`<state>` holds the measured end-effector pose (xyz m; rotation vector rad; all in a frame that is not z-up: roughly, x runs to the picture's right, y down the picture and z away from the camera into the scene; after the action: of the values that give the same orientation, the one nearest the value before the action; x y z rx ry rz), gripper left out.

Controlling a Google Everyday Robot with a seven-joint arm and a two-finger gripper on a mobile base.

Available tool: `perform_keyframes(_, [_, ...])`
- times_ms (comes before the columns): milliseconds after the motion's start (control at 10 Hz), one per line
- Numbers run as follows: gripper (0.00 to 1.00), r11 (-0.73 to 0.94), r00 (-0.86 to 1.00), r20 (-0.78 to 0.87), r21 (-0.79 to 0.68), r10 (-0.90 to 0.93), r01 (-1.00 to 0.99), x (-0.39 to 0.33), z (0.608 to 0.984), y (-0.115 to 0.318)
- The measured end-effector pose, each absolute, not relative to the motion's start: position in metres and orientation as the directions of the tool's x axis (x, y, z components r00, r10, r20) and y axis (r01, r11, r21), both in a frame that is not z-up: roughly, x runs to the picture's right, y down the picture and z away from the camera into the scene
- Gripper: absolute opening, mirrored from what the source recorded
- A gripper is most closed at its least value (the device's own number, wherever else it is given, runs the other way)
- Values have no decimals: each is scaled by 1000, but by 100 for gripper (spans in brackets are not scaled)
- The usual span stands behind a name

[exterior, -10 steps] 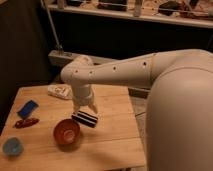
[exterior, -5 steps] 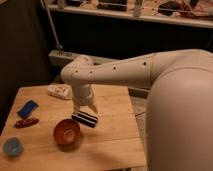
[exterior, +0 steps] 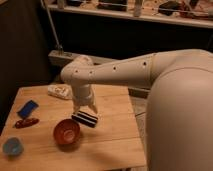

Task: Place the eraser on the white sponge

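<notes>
— Where to look for the gripper (exterior: pixel 85 108)?

— Above the middle of the wooden table (exterior: pixel 115 145), pointing straight down, spread wide, well above the eraser (exterior: pixel 85 119).

— Gripping it?

— No. Looks like tips well above the top edge, not pinched on it. Probably lying flat on the wood, just right of the red bowl (exterior: pixel 66 132).

— Why hang there, spread like that?

— Likely lining up for the pick: wide enough to drop over the narrow side of the striped block, then close.

— And the white sponge (exterior: pixel 60 91)?

— Up at the far edge of the table, left of the arm (exterior: pixel 115 72), well apart from the eraser. Nothing on top of it, so no part of the placing done yet.

— Anything in the containers?

— Red bowl: seemingly empty, only a darker inside showing. Small blue bowl (exterior: pixel 12 146) at the near left corner: likewise nothing seen inside.

— Anything else lying about?

— Flat blue rectangle (exterior: pixel 27 108) and slim red oblong (exterior: pixel 26 122) on the left side, close together, off the line from eraser to sponge.

— Worth watching?

— Red bowl's rim, close beside the eraser; could get nudged on the way down.
</notes>
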<state>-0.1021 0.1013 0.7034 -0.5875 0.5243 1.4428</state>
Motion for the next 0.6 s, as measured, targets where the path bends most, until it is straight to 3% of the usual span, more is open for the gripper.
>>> perform_keyframes(200, [65,124,145,-626,-78,766,-989,-102,702,92])
perform_keyframes(600, [65,453,477,-502,-179,721,-873,-113,692,51])
